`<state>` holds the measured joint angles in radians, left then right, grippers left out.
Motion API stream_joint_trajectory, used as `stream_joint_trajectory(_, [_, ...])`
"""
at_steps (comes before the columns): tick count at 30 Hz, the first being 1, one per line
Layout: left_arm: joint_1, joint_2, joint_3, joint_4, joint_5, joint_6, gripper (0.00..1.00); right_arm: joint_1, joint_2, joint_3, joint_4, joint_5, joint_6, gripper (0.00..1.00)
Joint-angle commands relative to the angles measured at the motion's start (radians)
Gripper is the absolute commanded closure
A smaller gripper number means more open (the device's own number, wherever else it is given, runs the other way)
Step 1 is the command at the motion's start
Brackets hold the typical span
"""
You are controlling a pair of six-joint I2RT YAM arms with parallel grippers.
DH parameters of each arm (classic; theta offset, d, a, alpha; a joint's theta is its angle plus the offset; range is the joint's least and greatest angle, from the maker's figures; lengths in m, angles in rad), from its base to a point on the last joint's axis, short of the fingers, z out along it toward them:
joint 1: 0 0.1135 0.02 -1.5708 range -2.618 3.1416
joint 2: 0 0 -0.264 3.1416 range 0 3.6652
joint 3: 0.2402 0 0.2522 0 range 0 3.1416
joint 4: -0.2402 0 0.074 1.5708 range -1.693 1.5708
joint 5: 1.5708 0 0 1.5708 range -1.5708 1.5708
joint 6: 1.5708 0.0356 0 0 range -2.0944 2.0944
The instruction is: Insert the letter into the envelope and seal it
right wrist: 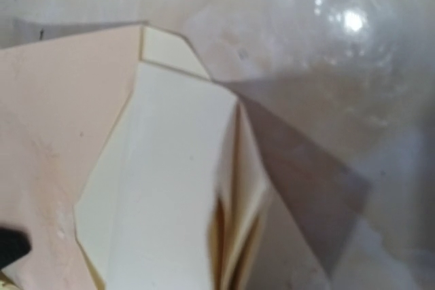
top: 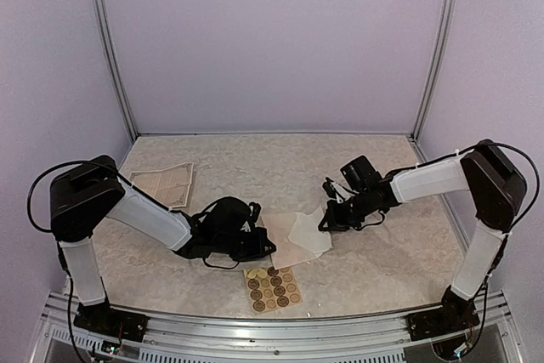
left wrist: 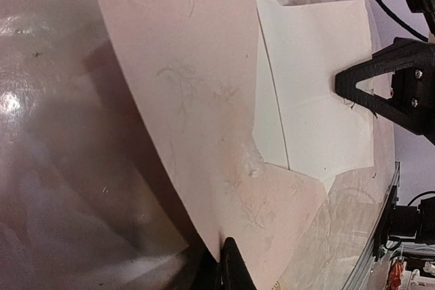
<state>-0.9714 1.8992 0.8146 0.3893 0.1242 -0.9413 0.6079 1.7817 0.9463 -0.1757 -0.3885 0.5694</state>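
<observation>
Item, mid-table: envelope (left wrist: 197, 100), its 9 o'clock edge pinched in my closed left claw (top: 257, 246) to anchor it, while my right claw (top: 331, 217) at 3 o'clock, seemingly clamped on the cream letter (left wrist: 312, 86), feeds it inside.

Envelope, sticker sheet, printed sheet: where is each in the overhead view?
envelope (top: 287, 251): top external view, its tan face.
sticker sheet (top: 272, 288): top external view, its middle.
printed sheet (top: 167, 183): top external view, its middle.
</observation>
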Motion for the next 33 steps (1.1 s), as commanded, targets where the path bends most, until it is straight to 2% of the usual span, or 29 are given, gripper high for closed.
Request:
stream_joint_trajectory(1, [-0.008, 0.014, 0.020, 0.006, 0.011, 0.017, 0.98, 0.018, 0.022, 0.024, -0.002, -0.023, -0.007, 1.00])
stream_joint_trajectory(14, [-0.008, 0.025, 0.037, 0.007, 0.015, 0.022, 0.98, 0.033, 0.040, 0.028, 0.025, -0.061, 0.004, 1.00])
stream_joint_trajectory(20, [-0.008, -0.001, 0.012, 0.005, -0.023, 0.020, 0.99, 0.031, -0.014, 0.013, -0.014, 0.020, 0.007, 1.00])
stream_joint_trajectory(33, [-0.019, -0.074, -0.062, 0.109, -0.029, 0.039, 0.98, 0.028, -0.089, -0.058, -0.025, 0.067, 0.062, 1.00])
